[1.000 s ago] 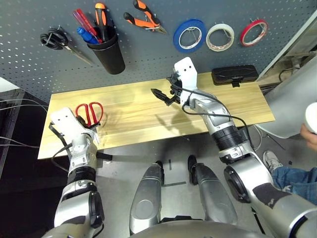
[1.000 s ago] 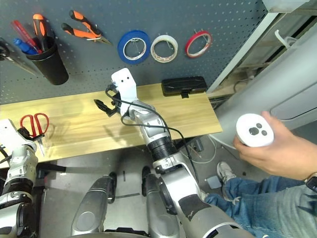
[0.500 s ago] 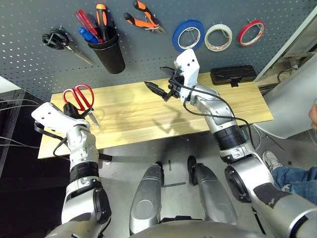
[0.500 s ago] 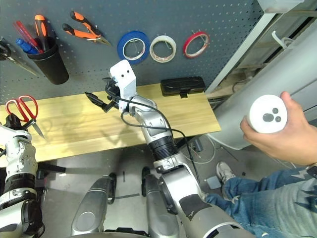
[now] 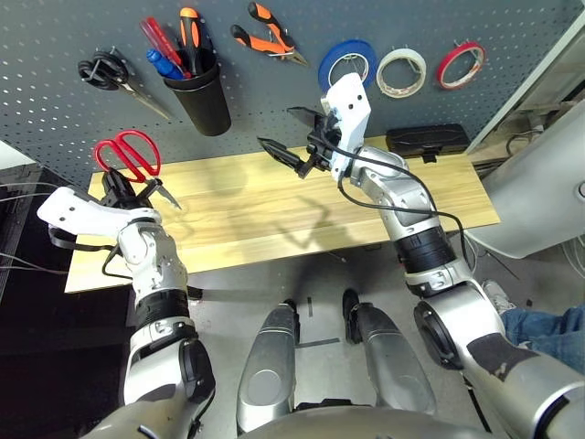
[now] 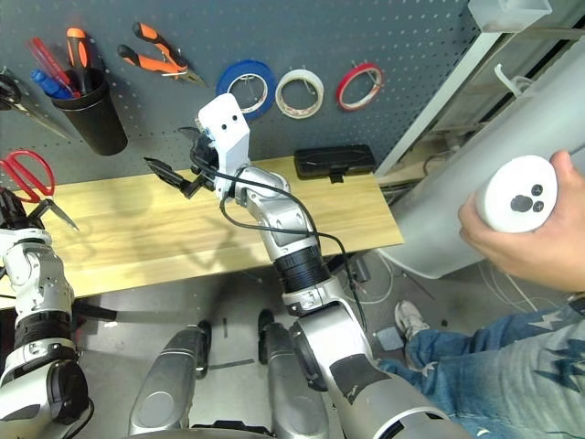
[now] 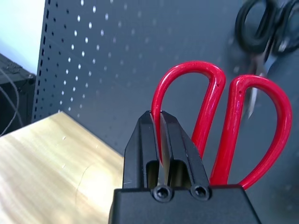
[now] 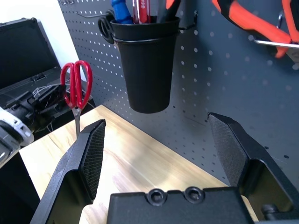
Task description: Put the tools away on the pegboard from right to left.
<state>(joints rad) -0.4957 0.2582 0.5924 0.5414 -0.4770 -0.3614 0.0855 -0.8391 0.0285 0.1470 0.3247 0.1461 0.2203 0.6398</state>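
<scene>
The light wooden surface spans mid-frame below the dark pegboard. At left, the left tool is clenched on the red-handled scissors, raised before the pegboard. The right tool, at upper centre, is released and empty.

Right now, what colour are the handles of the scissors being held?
Red scissors handles, clearest in the left wrist view.

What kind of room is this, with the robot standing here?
Most likely a workshop corner or robot test bench: a dark pegboard hung with pliers and tape rings, a black cup of screwdrivers, and a wooden workbench beneath.
</scene>
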